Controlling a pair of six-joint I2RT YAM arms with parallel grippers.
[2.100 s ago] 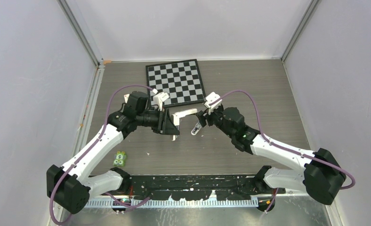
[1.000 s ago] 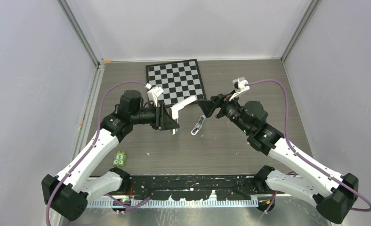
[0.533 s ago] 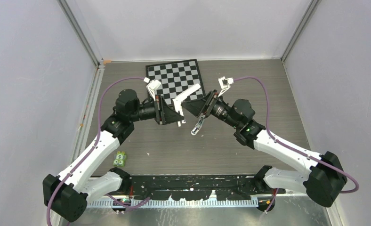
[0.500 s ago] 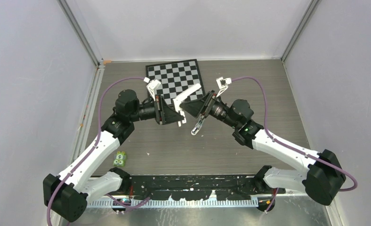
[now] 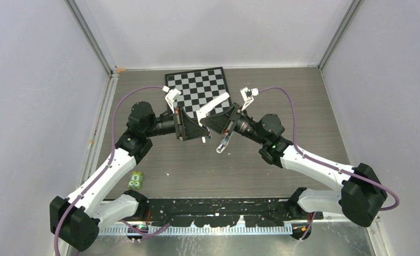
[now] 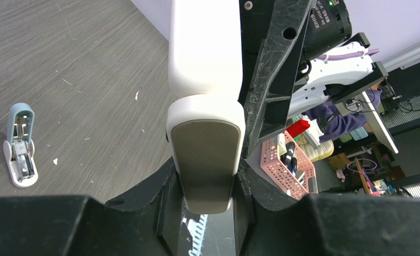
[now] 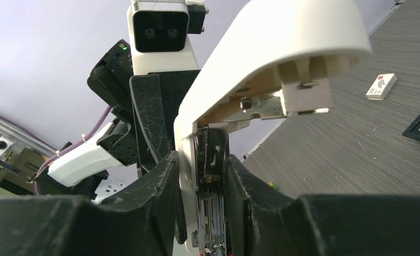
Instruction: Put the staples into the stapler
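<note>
- Table [image 5: 304,90]: grey-brown wood grain with a few pale specks. Pale lilac walls [image 5: 32,80] stand on the left, back and right, with metal rails in the corners.
- On the table, left to right: one small green item [image 5: 136,179] near the left arm, one checkerboard [image 5: 194,88] at the back, one small light-blue-and-white object [image 5: 222,143] lying mid-table.
- One small white box [image 7: 381,86] lies flat; it shows in the right wrist view only.
- The stapler [image 5: 214,103]: one, white plastic, held in the air by the checkerboard's near edge, between the two grippers. Its top arm is swung open and the metal channel is exposed.
- Left gripper [image 6: 208,176]: fingers clamped on the stapler's base end.
- Right gripper [image 7: 202,170]: fingers flank the channel closely; cannot tell if they are squeezing.
- The staples: cannot tell if any sit in the channel.
</note>
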